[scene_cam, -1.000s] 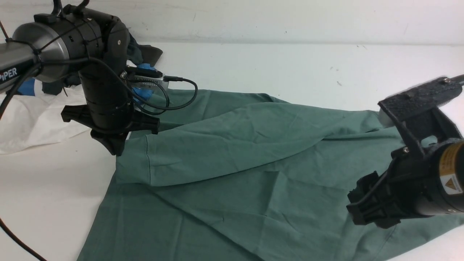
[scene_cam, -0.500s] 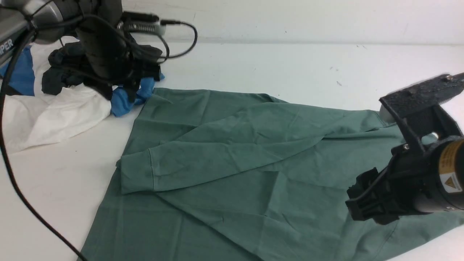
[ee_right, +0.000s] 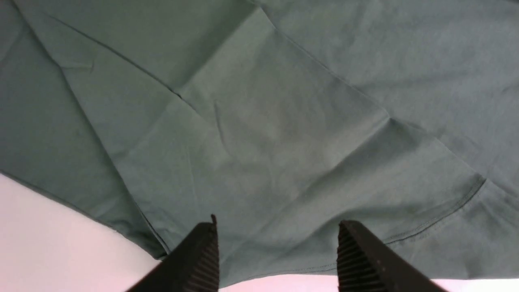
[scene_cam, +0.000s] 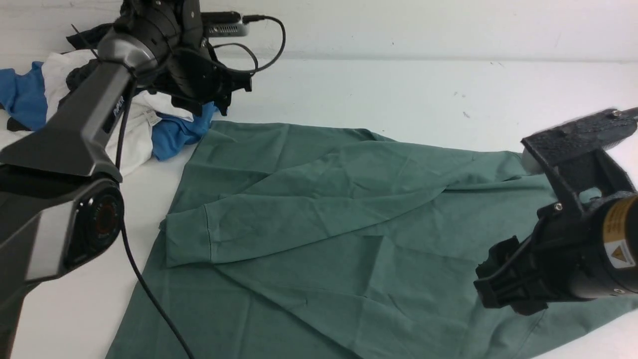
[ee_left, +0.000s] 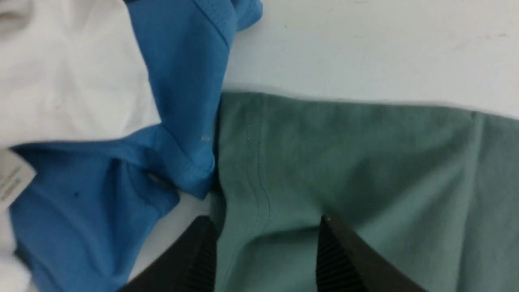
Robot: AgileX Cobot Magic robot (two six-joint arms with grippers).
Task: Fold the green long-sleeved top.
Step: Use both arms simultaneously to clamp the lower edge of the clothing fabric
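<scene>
The green long-sleeved top [scene_cam: 349, 224] lies spread on the white table. One sleeve is folded across its body, with the cuff [scene_cam: 187, 242] near the left edge. My left gripper [scene_cam: 222, 102] hangs open over the top's far left corner. In the left wrist view its fingers [ee_left: 202, 255] straddle the stitched green edge [ee_left: 259, 170] with nothing between them. My right gripper [scene_cam: 491, 294] hovers open above the top's near right part. In the right wrist view it [ee_right: 275, 243] stands over the green hem [ee_right: 425, 227], empty.
A pile of white [scene_cam: 144, 124], blue [scene_cam: 174, 134] and dark garments sits at the back left; the blue one [ee_left: 178, 81] touches the green top's corner. My left arm's cable [scene_cam: 149, 294] trails over the table's near left. The back wall is close behind.
My left gripper opened and let go of the sleeve cuff, then moved back to the top's far left corner. The sleeve stays folded across the body. The right arm held still.
</scene>
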